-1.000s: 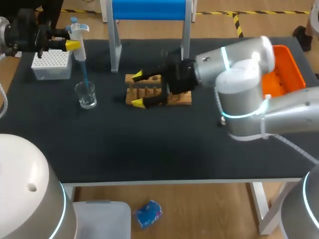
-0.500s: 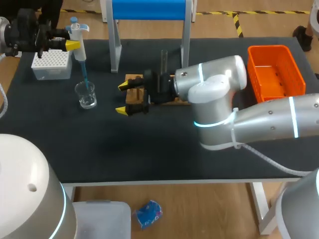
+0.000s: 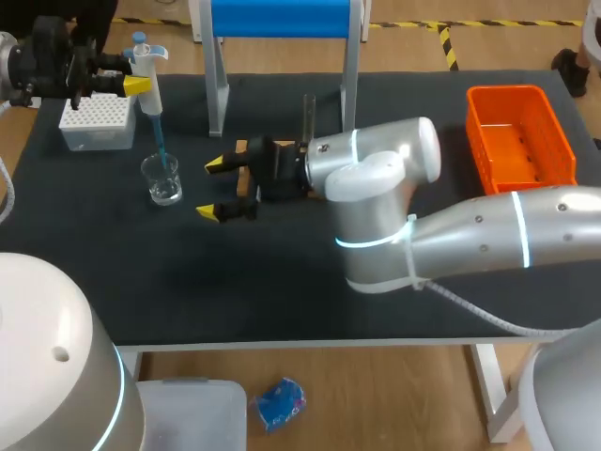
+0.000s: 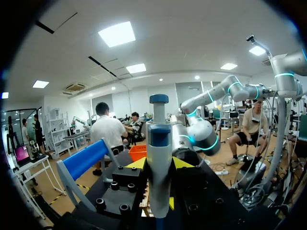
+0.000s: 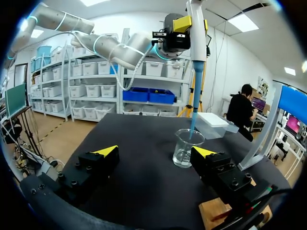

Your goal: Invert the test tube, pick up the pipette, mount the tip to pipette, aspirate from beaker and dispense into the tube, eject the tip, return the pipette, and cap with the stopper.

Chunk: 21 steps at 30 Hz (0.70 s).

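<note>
My left gripper [image 3: 131,83] is shut on the white pipette [image 3: 147,80] at the table's back left, holding it upright. The pipette's blue tip [image 3: 160,146] dips into the glass beaker [image 3: 164,180]. In the left wrist view the pipette [image 4: 159,153] stands between the yellow fingertips [image 4: 136,164]. My right gripper [image 3: 212,188] comes in from the right and stands open just right of the beaker, in front of the wooden rack [image 3: 246,148], which it mostly hides. Seen from the right wrist, the beaker [image 5: 187,148] and blue tip [image 5: 194,117] lie ahead of the open gripper [image 5: 156,152].
A white tip box [image 3: 95,123] sits behind the beaker at the back left. The posts of a blue-topped stand [image 3: 219,94] rise behind the rack. An orange basket [image 3: 519,136] is at the back right. My right arm [image 3: 376,178] spans the table's middle.
My right arm has swung left across the rack, bringing its open gripper close to the beaker. The left arm and pipette have stayed put.
</note>
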Motion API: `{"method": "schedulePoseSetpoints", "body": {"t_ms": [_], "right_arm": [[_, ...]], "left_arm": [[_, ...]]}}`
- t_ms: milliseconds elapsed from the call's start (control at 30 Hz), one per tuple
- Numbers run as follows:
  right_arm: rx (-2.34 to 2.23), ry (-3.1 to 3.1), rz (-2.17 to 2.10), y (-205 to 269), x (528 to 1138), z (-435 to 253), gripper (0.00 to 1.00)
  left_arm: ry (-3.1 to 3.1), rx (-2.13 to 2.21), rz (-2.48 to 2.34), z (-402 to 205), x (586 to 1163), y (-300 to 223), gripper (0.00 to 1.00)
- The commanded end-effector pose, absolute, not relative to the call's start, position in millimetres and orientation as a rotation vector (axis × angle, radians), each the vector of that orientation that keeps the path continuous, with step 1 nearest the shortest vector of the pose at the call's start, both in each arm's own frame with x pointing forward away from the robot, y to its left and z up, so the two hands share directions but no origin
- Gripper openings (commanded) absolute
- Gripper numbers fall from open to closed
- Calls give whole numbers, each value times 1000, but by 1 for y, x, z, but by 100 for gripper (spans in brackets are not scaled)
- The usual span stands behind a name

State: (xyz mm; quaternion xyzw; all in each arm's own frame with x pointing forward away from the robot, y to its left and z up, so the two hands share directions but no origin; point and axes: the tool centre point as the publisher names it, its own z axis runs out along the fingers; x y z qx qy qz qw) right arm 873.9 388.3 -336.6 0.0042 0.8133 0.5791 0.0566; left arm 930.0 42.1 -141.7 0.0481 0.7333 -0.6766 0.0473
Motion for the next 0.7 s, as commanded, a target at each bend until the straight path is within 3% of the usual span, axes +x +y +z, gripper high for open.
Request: {"method": "schedulePoseSetpoints", "body": {"t_ms": [33,700], "right_arm": [[17,2459,1757,391,874,-339,100],[17,2459,1757,391,874,-339,100]], "left_arm": [[2236,149,-2064,-142,930,42,0],[2239,125,-2055,-145,933,49,0]]}}
